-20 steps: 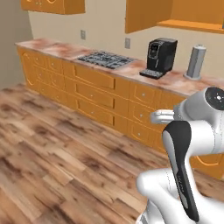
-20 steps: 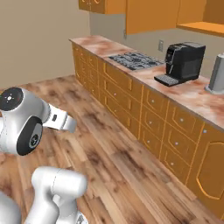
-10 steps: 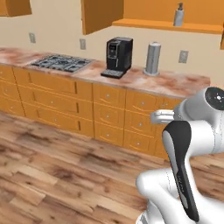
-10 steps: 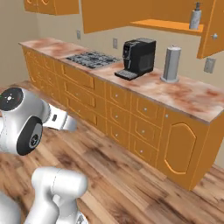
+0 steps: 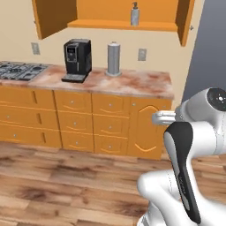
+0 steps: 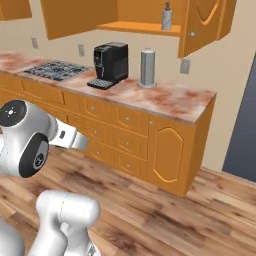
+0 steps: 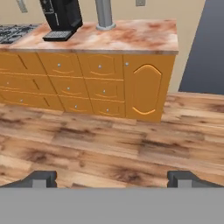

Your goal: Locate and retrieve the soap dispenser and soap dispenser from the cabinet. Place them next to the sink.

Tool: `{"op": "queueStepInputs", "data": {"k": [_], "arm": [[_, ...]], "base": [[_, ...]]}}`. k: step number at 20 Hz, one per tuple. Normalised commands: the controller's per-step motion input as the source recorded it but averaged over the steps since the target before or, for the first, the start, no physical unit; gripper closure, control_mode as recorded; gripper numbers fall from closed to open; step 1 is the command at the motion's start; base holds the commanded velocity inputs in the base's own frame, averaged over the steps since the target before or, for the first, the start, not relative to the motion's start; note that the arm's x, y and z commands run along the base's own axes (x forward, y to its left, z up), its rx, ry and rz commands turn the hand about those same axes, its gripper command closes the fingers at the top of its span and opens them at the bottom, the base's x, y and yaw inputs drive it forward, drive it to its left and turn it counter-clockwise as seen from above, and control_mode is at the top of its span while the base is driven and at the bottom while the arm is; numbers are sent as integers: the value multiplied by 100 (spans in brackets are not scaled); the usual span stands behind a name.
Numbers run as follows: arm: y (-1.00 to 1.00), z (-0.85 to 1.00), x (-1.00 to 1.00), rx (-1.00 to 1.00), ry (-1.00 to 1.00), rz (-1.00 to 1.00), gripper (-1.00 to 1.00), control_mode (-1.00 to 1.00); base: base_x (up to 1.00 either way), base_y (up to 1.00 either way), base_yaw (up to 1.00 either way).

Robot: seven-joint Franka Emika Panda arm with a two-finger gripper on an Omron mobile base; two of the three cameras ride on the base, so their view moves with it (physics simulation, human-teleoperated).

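**Base has swung round: open cabinet and one dispenser now ahead**

Whole scene has shifted versus the earlier frames; that's the camera riding the base, not things moving. The big orange wooden wall cabinet (image 5: 119, 17) now sits near centre, slab door open. That puts the retrieval target in front, but the arm is well short of it; I judge more approach is needed before any reach.

The mottled light grey pump bottle with dark pump (image 5: 135, 14) stands upright on the cabinet's shelf board, above the tall plain grey cylinder (image 5: 114, 58) on the marbled pink desk (image 5: 145, 84). Black coffee machine (image 5: 77, 60) is left of the cylinder. Can't spot the black dispenser or the sink.

Hand view looks low: the gripper (image 7: 113, 179) has jaws spread wide, holding nothing, aimed at the wood floor (image 7: 109, 148). The shelf and bottle show from the base cameras.
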Motion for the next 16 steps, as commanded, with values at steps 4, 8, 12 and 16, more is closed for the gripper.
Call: {"op": "queueStepInputs", "data": {"k": [4,8,12,16], "arm": [[0,0,0,0,0,0,-100,100],[0,0,0,0,0,0,-100,100],[0,0,0,0,0,0,-100,100],[0,0,0,0,0,0,-100,100]], "base": [[27,24,-35],[48,43,-31],[47,55,-25],[41,56,-24]]}}
